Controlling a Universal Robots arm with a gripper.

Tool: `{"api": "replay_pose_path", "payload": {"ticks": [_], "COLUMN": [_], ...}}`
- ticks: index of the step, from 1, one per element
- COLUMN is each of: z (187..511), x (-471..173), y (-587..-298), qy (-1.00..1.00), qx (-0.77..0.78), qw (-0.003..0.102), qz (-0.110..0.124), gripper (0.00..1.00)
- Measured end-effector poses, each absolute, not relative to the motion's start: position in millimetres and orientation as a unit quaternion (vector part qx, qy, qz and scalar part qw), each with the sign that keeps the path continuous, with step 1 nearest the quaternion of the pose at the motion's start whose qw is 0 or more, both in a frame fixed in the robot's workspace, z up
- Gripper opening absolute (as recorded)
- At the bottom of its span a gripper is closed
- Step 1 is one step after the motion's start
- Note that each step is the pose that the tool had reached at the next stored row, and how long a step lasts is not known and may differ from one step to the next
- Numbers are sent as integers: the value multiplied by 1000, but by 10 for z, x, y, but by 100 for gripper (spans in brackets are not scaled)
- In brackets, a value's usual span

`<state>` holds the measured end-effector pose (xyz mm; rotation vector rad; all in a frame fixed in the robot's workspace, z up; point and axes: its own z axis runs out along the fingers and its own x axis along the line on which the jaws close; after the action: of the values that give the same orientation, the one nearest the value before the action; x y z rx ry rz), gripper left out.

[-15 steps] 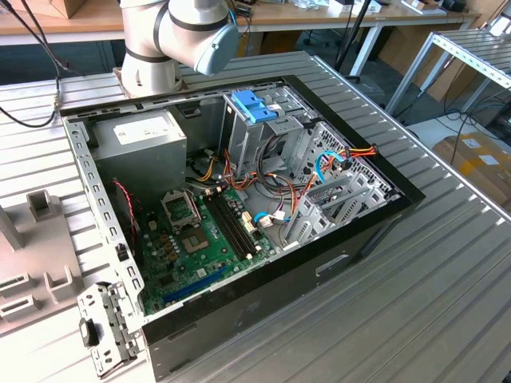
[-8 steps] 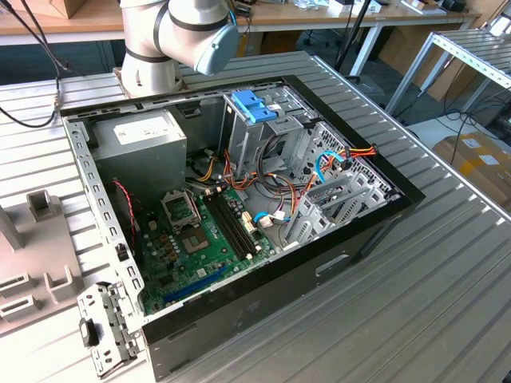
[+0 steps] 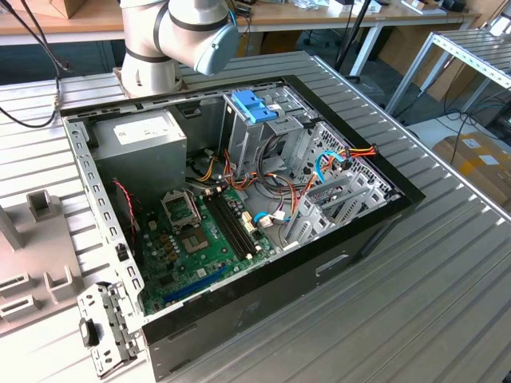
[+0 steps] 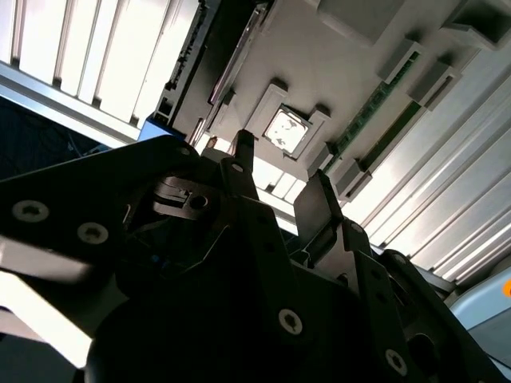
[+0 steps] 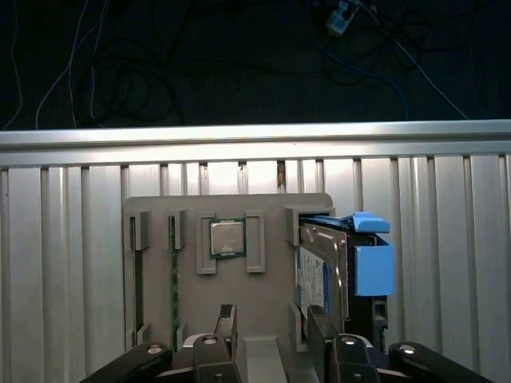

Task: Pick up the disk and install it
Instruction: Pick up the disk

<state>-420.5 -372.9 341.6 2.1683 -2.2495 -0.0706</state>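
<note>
Ribbed table (image 3: 447, 279), computer case (image 3: 319, 267) (open), grey holder (image 5: 267, 295)

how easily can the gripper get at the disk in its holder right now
Probably yes. The disk stands on edge in the grey holder with nothing covering it. The open gripper hangs close by, though not centred on it, so a sideways shift looks needed.

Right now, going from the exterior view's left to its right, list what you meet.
Grey fixture plate → power supply → light-blue latch → red-and-yellow cable bundle → cardboard box.
</note>
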Motion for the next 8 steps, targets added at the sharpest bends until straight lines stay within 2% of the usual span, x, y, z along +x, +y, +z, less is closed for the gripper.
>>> {"api": "replay_pose_path", "payload": {"ticks": [8], "z": [3404], "x": [-4222], "y": [-3729], "qy": [-720], "qx": [694], "qw": [8], "qz": [-23], "gripper": [48]}}
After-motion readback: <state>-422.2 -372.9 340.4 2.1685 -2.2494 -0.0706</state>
